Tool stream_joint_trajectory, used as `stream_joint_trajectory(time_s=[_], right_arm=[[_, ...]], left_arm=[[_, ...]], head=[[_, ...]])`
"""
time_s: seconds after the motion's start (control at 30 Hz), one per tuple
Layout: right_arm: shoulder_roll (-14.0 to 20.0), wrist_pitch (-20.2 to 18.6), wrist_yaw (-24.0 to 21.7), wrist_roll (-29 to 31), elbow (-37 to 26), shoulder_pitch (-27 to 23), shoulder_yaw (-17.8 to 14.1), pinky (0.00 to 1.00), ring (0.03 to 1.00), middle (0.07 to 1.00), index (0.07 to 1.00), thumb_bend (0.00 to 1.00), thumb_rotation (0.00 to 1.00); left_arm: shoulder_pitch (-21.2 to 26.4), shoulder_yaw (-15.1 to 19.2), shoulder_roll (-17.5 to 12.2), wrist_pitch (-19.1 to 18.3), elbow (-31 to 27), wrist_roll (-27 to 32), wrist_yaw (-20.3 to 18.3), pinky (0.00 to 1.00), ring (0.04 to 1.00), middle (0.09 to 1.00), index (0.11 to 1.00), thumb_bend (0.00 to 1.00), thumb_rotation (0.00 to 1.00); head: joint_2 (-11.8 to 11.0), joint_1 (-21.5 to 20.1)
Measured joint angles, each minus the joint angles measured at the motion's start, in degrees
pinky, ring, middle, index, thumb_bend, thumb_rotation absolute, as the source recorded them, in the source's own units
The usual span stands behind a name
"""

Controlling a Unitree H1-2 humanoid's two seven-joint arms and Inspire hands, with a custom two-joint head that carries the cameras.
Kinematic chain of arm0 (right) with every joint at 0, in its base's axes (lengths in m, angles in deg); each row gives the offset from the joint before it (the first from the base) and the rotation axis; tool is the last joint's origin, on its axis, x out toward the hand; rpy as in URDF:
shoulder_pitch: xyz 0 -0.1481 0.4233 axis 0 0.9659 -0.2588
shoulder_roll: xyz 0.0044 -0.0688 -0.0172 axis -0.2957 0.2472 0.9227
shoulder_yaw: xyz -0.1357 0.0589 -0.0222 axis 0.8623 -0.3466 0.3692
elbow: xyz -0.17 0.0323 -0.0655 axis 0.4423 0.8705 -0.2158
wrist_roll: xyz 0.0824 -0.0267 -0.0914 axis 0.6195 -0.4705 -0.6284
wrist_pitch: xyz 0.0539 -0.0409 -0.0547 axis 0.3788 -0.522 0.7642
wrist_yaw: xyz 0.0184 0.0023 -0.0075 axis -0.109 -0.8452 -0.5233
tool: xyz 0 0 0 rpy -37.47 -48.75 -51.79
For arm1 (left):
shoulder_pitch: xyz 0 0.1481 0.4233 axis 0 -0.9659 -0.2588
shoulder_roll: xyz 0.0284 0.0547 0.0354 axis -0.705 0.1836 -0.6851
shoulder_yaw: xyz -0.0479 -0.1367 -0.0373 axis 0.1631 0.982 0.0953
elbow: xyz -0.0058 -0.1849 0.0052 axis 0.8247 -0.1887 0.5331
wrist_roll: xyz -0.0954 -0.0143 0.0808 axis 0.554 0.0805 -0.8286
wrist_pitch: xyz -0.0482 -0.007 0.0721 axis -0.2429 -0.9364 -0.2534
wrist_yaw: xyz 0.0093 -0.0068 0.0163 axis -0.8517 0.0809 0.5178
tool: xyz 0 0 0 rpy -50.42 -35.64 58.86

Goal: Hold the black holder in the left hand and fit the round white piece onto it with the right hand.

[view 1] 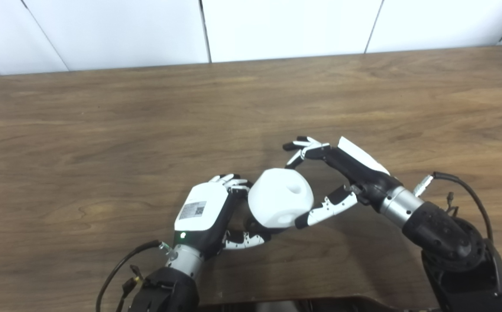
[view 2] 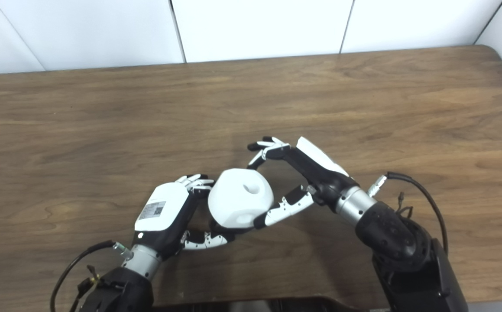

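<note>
Left hand point(view 1: 207, 212) fingers curled; right hand point(view 1: 341, 173) fingers spread.

A brown wood-grain table point(view 1: 103, 130) fills most of the view, its rounded far corners showing at about 10 and 2 o'clock. Behind it, from 9 through 12 to 3 o'clock, runs a white panelled wall point(view 1: 285, 26), split by thin dark seams. A dark strip of something lies along the near table edge at 6 o'clock; what it is cannot be told.
</note>
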Motion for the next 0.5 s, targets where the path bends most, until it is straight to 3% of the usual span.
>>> stream_joint_trajectory(time_s=[0.5], right_arm=[[0.0,0.0,-0.1,-0.6,-0.3,0.0,0.3,0.9,0.975,0.88,0.485,0.51,0.15]], left_arm=[[0.1,0.0,0.0,0.0,0.0,0.0,0.0,0.91,0.89,0.792,0.489,0.52,0.05]], head=[[0.3,-0.3]])
